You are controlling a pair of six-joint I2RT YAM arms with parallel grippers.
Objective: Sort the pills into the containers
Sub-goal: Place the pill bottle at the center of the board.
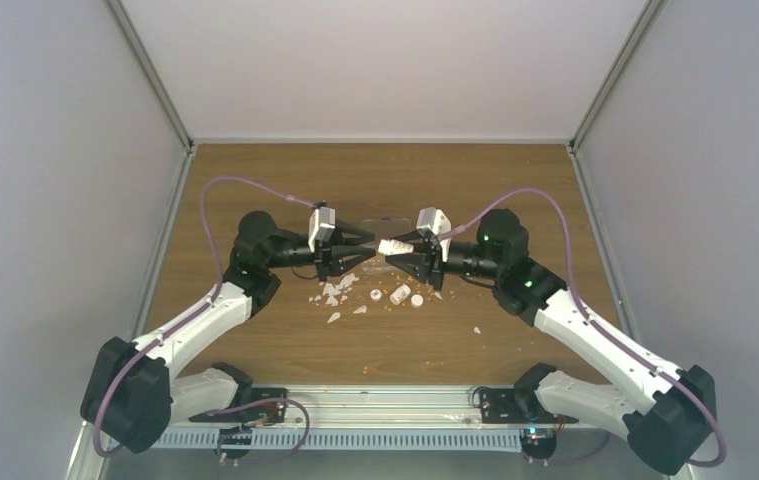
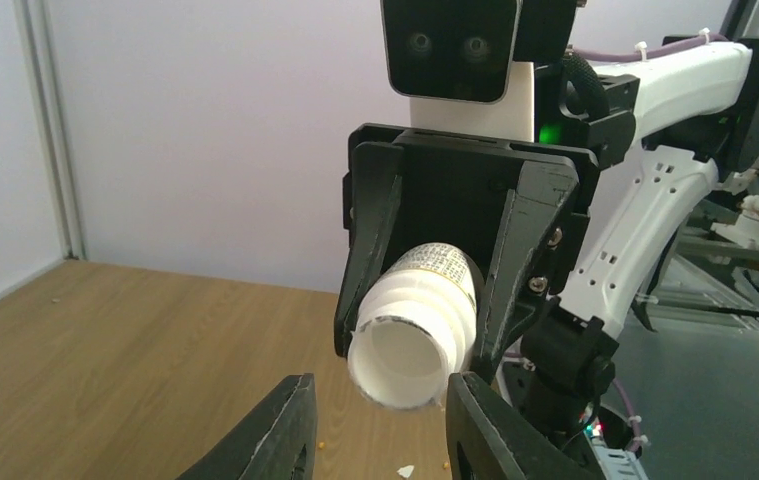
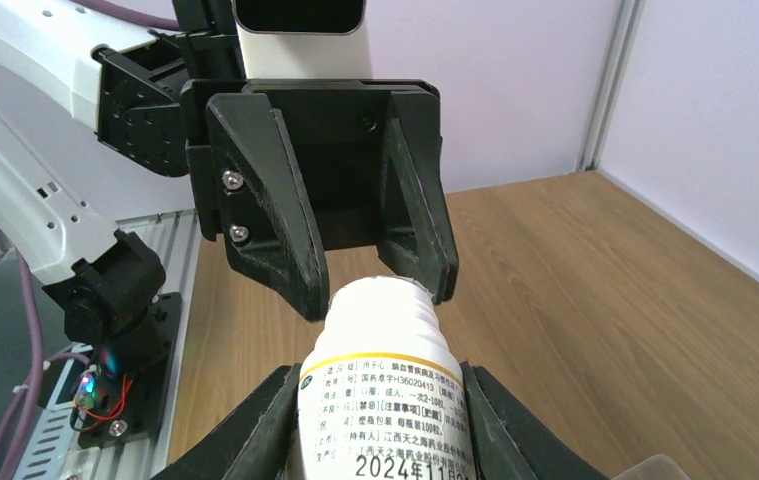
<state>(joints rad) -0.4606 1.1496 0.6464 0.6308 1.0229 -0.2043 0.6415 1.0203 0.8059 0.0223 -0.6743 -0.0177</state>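
my right pincer (image 3: 385,435) is clamped on a white bottle (image 3: 385,400), held level above the tabletop (image 1: 285,190) with its open mouth facing left. my left pincer (image 3: 375,290) stands open just at that mouth, gripping nothing. the pills (image 1: 392,306) lie scattered on the tabletop below, on the near side of the clear organiser box (image 1: 387,224). recommendation: keep the bottle level, close the left pincer squarely, avoid spilling.

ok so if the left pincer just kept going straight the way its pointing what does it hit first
The open mouth of the white bottle, which the right pincer holds level, facing the left pincer. Its jaws may pass either side of the neck; depth is unclear.
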